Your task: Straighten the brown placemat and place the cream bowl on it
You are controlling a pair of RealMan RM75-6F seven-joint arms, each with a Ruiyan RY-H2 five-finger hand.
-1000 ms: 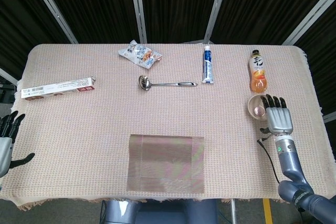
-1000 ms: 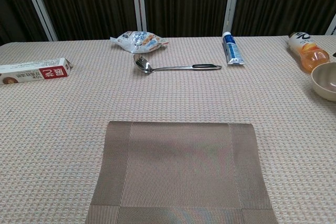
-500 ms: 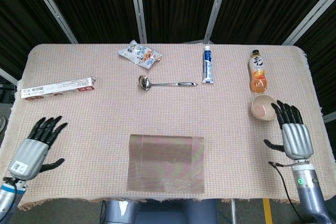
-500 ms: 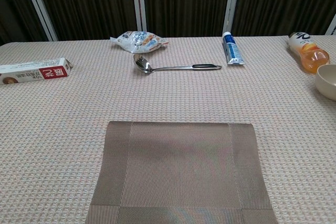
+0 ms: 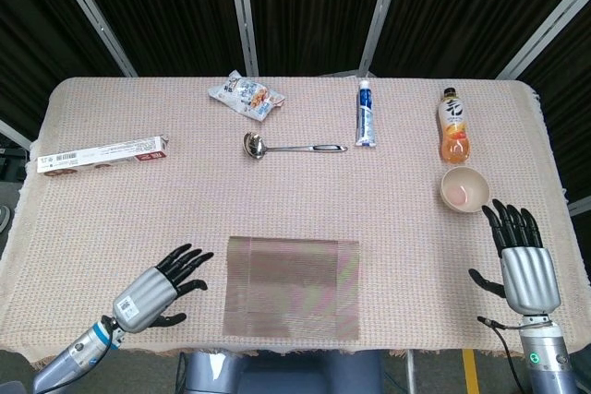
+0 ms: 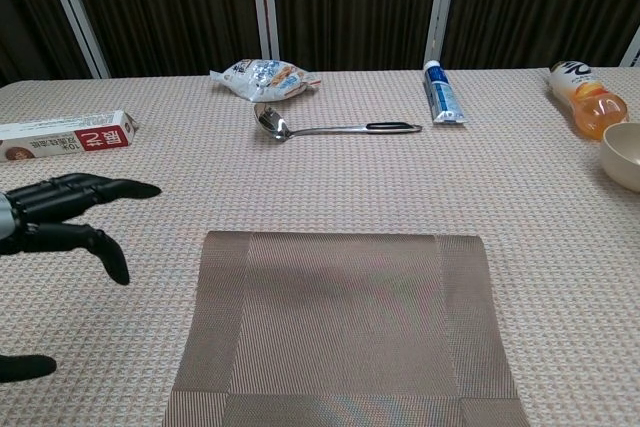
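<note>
Since half a second earlier, left hand [image 5: 157,288] moved in from the table's left edge to just beside the brown placemat [image 5: 292,287], fingers spread, grasping nothing. Right hand [image 5: 524,260] drawn back from the cream bowl [image 5: 464,189], fingers apart, likewise unladen. Placemat found flat at the near edge, centre. Bowl noted upright at far right, just below the orange bottle [image 5: 452,125].

Lab-style test rig: cloth-covered table [image 5: 305,182], black curtains [image 5: 314,6], metal frame poles [image 5: 242,11].
</note>
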